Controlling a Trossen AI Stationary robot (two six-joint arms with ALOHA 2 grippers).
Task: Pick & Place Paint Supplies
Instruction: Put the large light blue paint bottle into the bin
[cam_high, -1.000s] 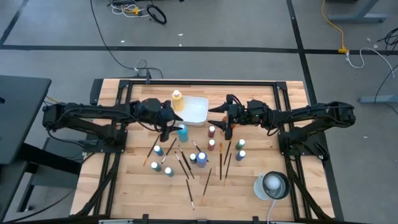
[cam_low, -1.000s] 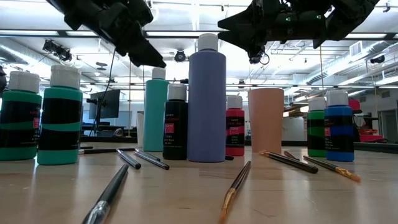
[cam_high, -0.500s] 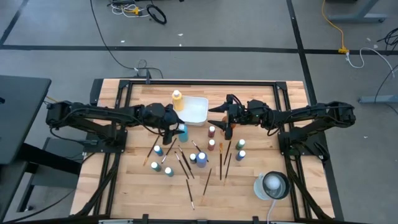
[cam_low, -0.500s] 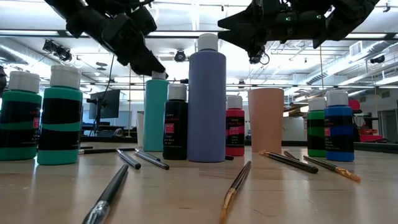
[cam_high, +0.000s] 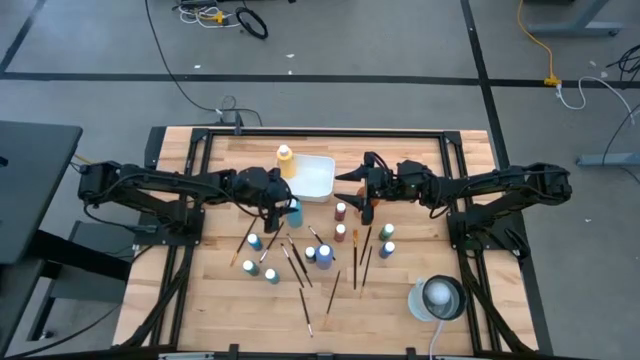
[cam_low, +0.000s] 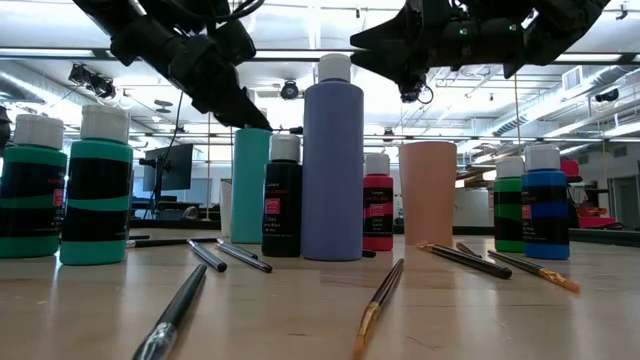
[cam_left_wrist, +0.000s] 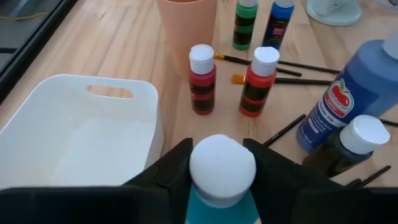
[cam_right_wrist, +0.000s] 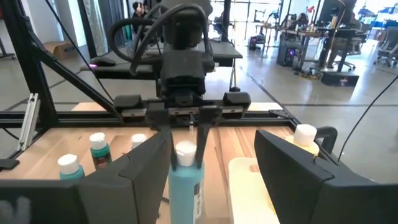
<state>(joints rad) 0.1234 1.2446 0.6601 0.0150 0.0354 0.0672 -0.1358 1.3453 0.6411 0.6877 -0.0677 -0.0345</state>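
A teal paint bottle (cam_high: 293, 213) with a white cap stands upright on the table by the white tray's near left corner. My left gripper (cam_left_wrist: 219, 152) is at its cap, shut on it; in the low view the fingers (cam_low: 235, 100) hide the cap. My right gripper (cam_right_wrist: 211, 180) hovers open above the table's middle (cam_high: 352, 190), facing the left one, with nothing between its fingers. More paint bottles (cam_left_wrist: 202, 81) and thin brushes (cam_high: 300, 265) stand and lie on the wood nearer the front. My left gripper pinches the teal bottle's white cap (cam_left_wrist: 222, 167) between its two fingers, one on each side. The fingers (cam_right_wrist: 200, 140) come slanting down from the table's left. The bottle stands upright with its base on the table.
The white tray (cam_high: 318, 180) lies at the back with a yellow bottle (cam_high: 285, 160) at its far left corner. An orange-brown cup (cam_low: 427, 195) and a tall blue bottle (cam_low: 332, 160) stand close by. A white round object (cam_high: 438, 298) sits front right.
My left gripper has sunk and moved toward the teal bottle; its fingers now cover the white cap, which showed beside them in the low view a second ago. The bottle has kept its place.
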